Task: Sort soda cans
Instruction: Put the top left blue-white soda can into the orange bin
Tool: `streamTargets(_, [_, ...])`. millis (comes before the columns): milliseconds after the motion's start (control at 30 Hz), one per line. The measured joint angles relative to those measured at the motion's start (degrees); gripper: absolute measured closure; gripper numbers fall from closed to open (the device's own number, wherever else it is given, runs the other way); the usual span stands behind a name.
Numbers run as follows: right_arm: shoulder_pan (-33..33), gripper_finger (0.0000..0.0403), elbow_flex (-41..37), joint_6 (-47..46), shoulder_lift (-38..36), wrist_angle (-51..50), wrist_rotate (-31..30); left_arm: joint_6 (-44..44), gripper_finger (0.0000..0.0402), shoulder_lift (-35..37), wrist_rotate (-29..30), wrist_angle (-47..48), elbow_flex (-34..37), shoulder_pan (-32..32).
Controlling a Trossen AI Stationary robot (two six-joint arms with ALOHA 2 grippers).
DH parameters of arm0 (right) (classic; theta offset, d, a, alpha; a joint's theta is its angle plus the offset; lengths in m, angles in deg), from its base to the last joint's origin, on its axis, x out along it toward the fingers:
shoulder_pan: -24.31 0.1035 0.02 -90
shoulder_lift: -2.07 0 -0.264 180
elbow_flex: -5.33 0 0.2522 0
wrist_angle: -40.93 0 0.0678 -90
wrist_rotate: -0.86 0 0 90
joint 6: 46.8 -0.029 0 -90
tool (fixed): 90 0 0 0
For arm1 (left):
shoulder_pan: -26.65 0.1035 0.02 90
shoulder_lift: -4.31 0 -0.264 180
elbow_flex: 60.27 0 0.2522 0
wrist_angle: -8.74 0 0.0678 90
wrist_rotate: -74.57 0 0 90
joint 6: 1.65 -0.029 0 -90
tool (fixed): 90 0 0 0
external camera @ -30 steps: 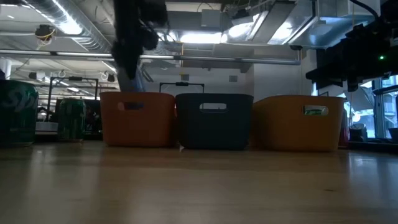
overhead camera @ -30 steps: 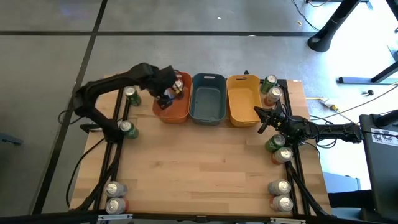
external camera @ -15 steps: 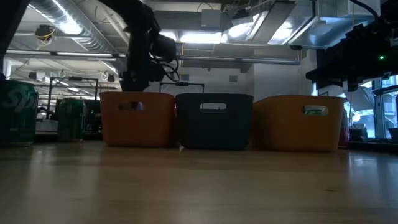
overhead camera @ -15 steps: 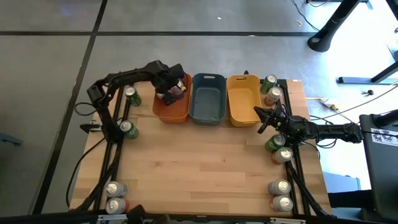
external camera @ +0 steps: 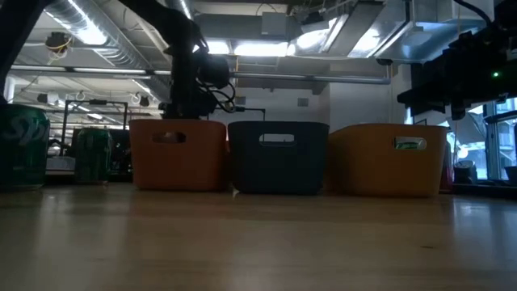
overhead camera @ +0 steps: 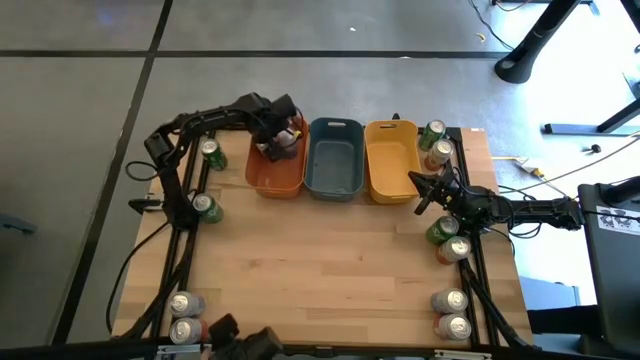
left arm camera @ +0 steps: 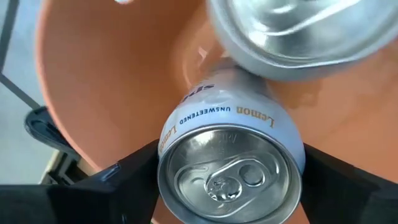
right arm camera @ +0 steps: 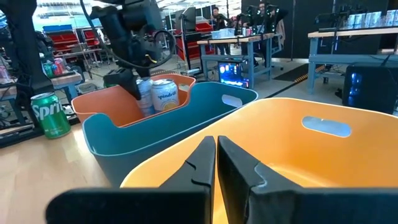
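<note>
Left gripper (overhead camera: 281, 128): reaching into the orange bin (overhead camera: 275, 175) at the far side of the worktop (overhead camera: 320, 270); its jaws stand wide around a silver-grey lemon can (left arm camera: 231, 165), one finger on each side of it.
Held can: standing with its silver top toward the wrist camera, low inside the orange bin, touching a second can (left arm camera: 298, 31) beside it.
Right gripper (overhead camera: 420, 195): waiting just in front of the yellow bin (overhead camera: 392, 160), jaws pressed together with nothing in them.
Bins: orange, grey-blue (overhead camera: 334, 160) and yellow in a row, sides touching; the grey-blue one sits in the middle.
Cans on the left: two green ones (overhead camera: 210, 152) near the left edge, a pair (overhead camera: 183, 318) at the near left corner.
Cans on the right: two (overhead camera: 433, 140) beside the yellow bin, two (overhead camera: 447, 240) by the right arm, two (overhead camera: 452, 312) at the near right corner.
Low view: a green can (external camera: 23, 152) stands upright at far left of the worktop.
</note>
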Motion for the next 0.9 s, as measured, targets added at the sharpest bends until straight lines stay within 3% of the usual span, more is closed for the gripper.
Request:
streamTargets(600, [0.01, 0.0384, 0.0, -0.48, 5.04, 0.13, 0.46, -8.0, 0.0094, -0.39, -0.33, -11.12, 0.24, 0.26])
streamTargets(900, [0.01, 0.0384, 0.0, -0.24, 5.06, 0.19, 0.45, -7.66, 0.0093, -0.39, -0.45, -10.99, 0.24, 0.21])
